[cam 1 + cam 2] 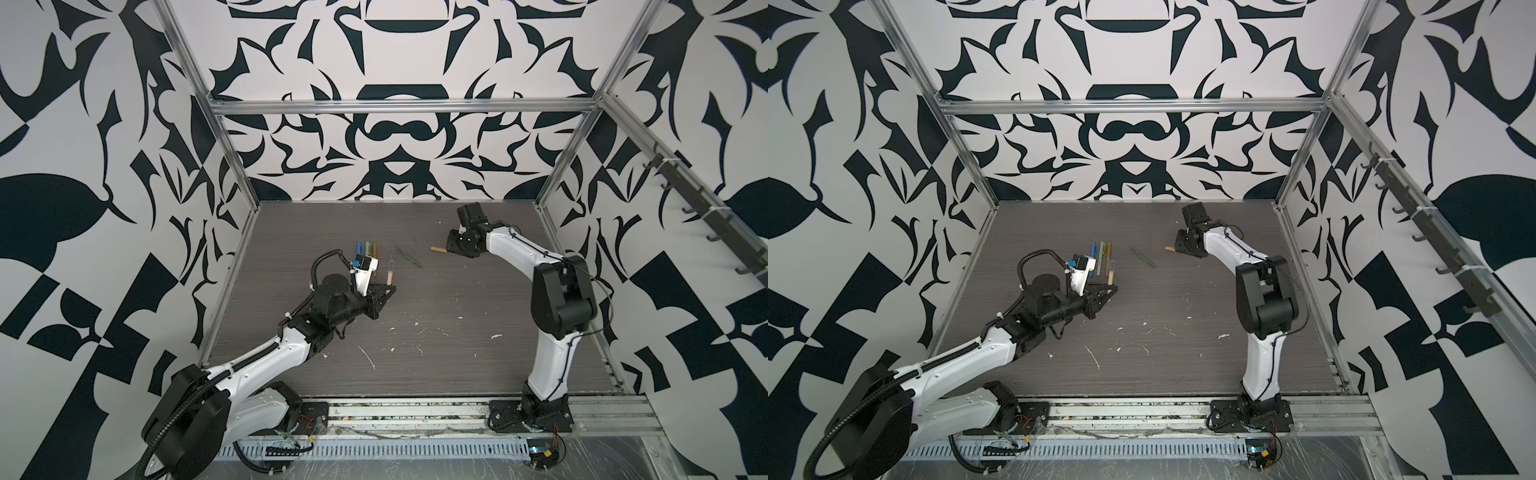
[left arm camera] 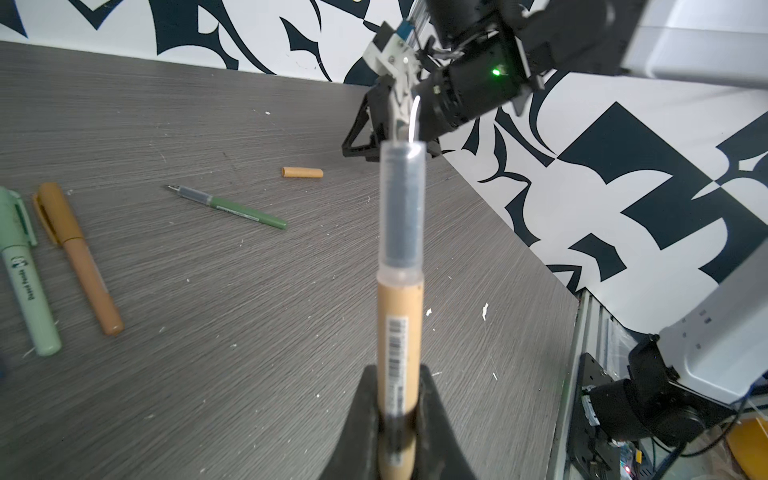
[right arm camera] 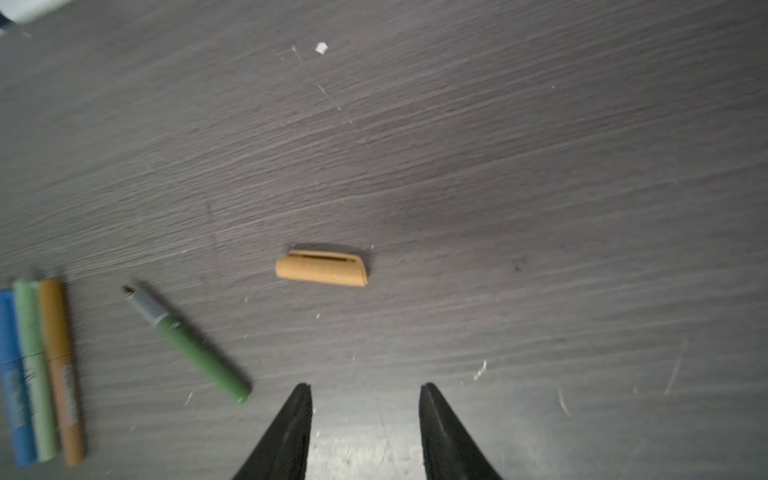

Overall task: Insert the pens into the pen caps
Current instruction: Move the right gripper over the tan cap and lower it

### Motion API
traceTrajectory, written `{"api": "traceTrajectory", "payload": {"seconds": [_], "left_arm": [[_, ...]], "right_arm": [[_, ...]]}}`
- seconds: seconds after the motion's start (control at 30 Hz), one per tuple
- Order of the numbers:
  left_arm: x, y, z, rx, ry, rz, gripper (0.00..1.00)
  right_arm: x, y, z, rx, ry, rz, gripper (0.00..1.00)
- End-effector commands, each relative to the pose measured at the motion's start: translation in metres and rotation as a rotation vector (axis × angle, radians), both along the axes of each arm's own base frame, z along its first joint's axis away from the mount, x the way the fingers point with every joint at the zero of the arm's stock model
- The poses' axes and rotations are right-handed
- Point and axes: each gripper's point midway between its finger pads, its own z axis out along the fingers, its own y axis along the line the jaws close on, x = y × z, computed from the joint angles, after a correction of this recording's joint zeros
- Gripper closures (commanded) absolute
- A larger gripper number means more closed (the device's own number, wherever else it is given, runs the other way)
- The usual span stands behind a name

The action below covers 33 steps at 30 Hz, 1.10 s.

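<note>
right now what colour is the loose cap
The cap is tan, clearest in the right wrist view.

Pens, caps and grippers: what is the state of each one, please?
left gripper: shut on the tan pen.
tan pen: uncapped, held.
tan cap: loose, lying on the table.
right gripper: open, empty.
dark green pen: uncapped, lying on the table.
blue pen: capped, lying.
light green pen: capped, lying.
ochre-brown pen: capped, lying.
</note>
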Motion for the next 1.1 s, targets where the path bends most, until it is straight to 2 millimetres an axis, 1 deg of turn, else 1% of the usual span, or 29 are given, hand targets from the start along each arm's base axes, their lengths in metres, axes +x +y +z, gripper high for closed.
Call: {"api": "traceTrajectory", "payload": {"seconds": [0.0,0.1,0.2,0.3,0.4,0.57,0.7,0.8,0.83,0.9,1.07], "left_arm": [[-0.006,0.004,0.0,0.013,-0.007,-0.006,0.94],[-0.01,0.005,-0.005,0.031,0.016,-0.014,0.94],[-0.013,0.006,-0.006,0.035,0.024,-0.022,0.94],[-0.015,0.006,-0.003,0.033,0.024,-0.028,0.94],[-0.015,0.006,-0.001,0.04,0.023,-0.034,0.94],[-0.014,0.005,0.001,0.042,0.02,-0.035,0.94],[-0.014,0.004,0.004,0.039,0.022,-0.036,0.94],[-0.012,0.003,0.006,0.041,0.02,-0.036,0.94],[-0.012,0.003,0.006,0.043,0.022,-0.035,0.94],[-0.012,0.003,0.007,0.043,0.019,-0.034,0.94],[-0.009,0.001,0.006,0.041,0.019,-0.034,0.94]], "right_arm": [[0.025,-0.003,0.019,-0.071,-0.03,0.016,0.54],[0.042,-0.004,0.007,-0.126,-0.007,0.022,0.53],[0.053,-0.003,-0.001,-0.154,0.009,0.034,0.53],[0.06,0.0,-0.01,-0.169,0.023,0.052,0.52],[0.062,0.01,-0.019,-0.178,0.055,0.1,0.51],[0.056,0.028,-0.029,-0.213,0.086,0.169,0.5],[0.048,0.031,-0.032,-0.272,0.101,0.204,0.5],[0.037,0.031,-0.037,-0.299,0.129,0.224,0.5],[0.035,0.024,-0.036,-0.343,0.128,0.215,0.5],[0.026,0.025,-0.037,-0.363,0.125,0.241,0.49],[0.007,0.022,-0.037,-0.349,0.125,0.258,0.48]]}}
